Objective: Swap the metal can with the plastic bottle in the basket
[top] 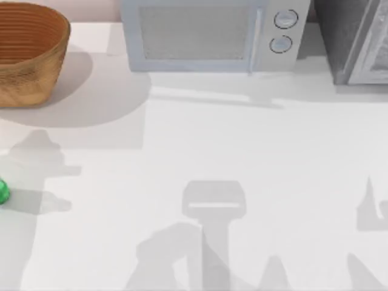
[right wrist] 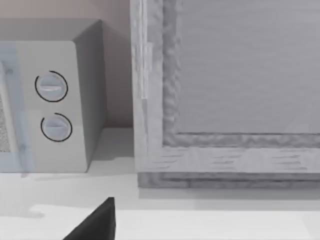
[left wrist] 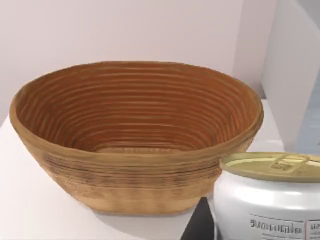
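From above, the large round woven wicker basket (top: 27, 54), orange-brown with ribbed inner walls, stands at the far left corner of the white surface (top: 242, 151), and what can be seen of its inside holds nothing. The small bright green plastic bottle (top: 3, 191) sits on the surface at the very left edge, nearer the front and well apart from the basket, cut off so that only a sliver shows. A pale grey microwave oven (top: 212, 33) with two round dials stands at the back, and a darker grey cabinet (top: 354, 39) fills the far right corner. Soft shadows of the arms fall across the front of the surface.

From the left wrist, the basket stands upright with its wide mouth open towards the camera and its floor bare. Close in front, the small metal can (left wrist: 270, 200), white-bodied with a dull gold-olive pull-tab top, stands upright, its long axis vertical. It sits so near the lens that I judge it to be in the left end effector's grasp or just beside it, but I cannot tell the fingers' state. The basket lies straight ahead of the can, so the left arm is the nearer one, and the coming move looks like drawing that arm back, away from the basket.

From the right wrist, the microwave's dials and the grey cabinet face the camera; a dark wedge pokes in low down, and I cannot tell the state of the right end effector.
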{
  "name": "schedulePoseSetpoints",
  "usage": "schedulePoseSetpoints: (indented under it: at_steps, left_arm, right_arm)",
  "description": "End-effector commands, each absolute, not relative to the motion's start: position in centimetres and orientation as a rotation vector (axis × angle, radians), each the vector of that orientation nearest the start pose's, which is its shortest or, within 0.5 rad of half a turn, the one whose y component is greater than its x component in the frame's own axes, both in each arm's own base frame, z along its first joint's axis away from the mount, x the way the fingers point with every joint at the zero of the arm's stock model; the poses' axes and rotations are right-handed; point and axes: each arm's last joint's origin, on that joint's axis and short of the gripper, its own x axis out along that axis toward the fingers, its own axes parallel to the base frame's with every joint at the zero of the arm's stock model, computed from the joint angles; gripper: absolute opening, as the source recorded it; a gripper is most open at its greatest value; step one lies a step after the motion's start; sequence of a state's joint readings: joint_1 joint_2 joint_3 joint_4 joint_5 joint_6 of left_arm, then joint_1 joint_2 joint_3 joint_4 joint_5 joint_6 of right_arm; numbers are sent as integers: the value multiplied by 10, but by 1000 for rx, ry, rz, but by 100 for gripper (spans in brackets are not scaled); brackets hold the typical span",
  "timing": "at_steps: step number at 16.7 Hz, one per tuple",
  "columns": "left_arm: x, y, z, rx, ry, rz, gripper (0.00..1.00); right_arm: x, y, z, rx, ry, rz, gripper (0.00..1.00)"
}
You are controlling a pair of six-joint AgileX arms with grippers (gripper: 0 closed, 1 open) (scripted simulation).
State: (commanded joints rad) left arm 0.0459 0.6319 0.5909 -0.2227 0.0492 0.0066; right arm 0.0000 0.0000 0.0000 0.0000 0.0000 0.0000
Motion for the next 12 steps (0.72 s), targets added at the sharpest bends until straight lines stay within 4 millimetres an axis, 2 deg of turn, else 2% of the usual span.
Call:
schedulePoseSetpoints:
  at_steps: [3, 7, 9, 12]
  left_arm:
    - [122, 2, 233, -5, 135, 2, 0]
    - [107, -1, 180, -2, 32, 2, 0]
    - [106, -1, 165, -1, 9, 1, 0]
    - [106, -1, 160, 0, 0, 0, 0]
  right_arm:
    - [106, -1, 160, 0, 0, 0, 100]
    - [106, -1, 160, 0, 0, 0, 100]
    - [106, -1, 160, 0, 0, 0, 100]
    - [106, -1, 160, 0, 0, 0, 100]
